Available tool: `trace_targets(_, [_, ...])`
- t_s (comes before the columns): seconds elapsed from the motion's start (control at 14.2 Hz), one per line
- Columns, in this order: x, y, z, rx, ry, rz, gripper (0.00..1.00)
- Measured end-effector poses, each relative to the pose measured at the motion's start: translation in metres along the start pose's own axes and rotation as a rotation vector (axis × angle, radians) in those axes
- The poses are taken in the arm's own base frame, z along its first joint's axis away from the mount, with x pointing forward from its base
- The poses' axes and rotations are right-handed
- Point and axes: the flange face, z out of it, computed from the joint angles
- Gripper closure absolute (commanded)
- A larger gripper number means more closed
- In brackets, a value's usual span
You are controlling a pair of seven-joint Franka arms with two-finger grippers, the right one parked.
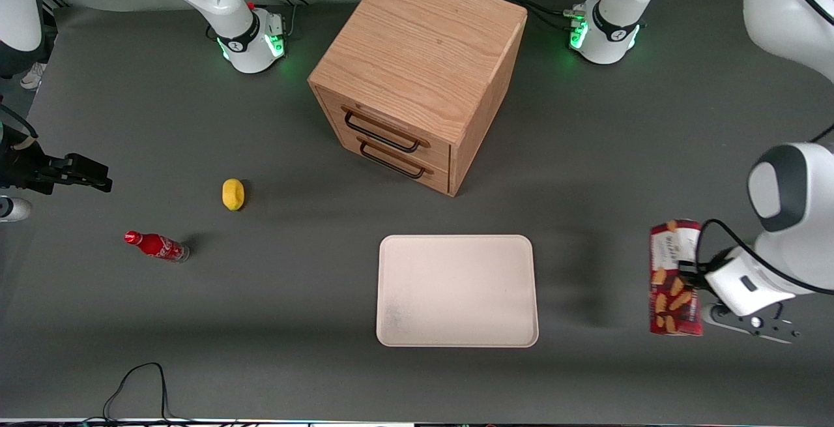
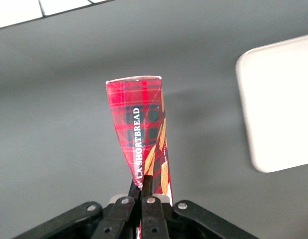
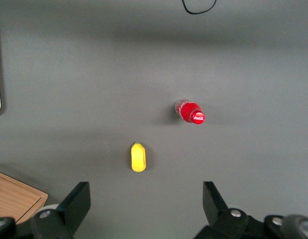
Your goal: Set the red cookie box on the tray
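Hanging in the air at the working arm's end of the desk (image 1: 273, 323), the red cookie box (image 1: 675, 277) is carried by the gripper (image 1: 692, 277), whose fingers are clamped on its long side; it stands well apart from the tray (image 1: 456, 290), which lies flat and bare near the front camera, in front of the wooden drawer cabinet (image 1: 417, 68). From its look I judge the carton light, thin-walled and easy to crush, its glossy print a little slippery, so a grip across the narrow faces near the middle suits it best. The wrist view on the working arm shows the red cookie box (image 2: 139, 129) with tartan print and biscuit pictures, pinched between the 2 black fingers (image 2: 146, 191), its walls bowed inward at the clamp, with the smooth, round-cornered tray (image 2: 278, 109) nearby. The parked arm's wrist view shows a yellow lemon (image 3: 138, 157) and a small red soda bottle (image 3: 190, 112) on matte grey.
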Motion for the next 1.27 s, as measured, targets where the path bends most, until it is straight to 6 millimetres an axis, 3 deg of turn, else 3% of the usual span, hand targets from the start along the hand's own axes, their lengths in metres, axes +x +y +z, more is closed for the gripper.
trace_targets(0.14, [0.005,0.054,-0.002,-0.034,0.011,-0.073,1.0])
trace_targets(0.28, [0.012,0.111,0.01,-0.075,0.033,-0.135,1.0])
trace_targets(0.49, [0.02,0.179,0.061,-0.056,0.057,-0.151,1.0])
trace_targets(0.63, [0.023,0.205,0.105,-0.031,0.07,-0.161,1.0])
trace_targets(0.77, [0.023,0.212,0.146,-0.015,0.086,-0.155,1.0])
trace_targets(0.99, [0.021,0.209,0.177,-0.005,0.074,-0.151,1.0])
trace_targets(1.06, [0.021,0.209,0.177,-0.002,0.074,-0.15,0.01])
trace_targets(1.27, [0.022,0.208,0.175,0.011,0.083,-0.141,0.0])
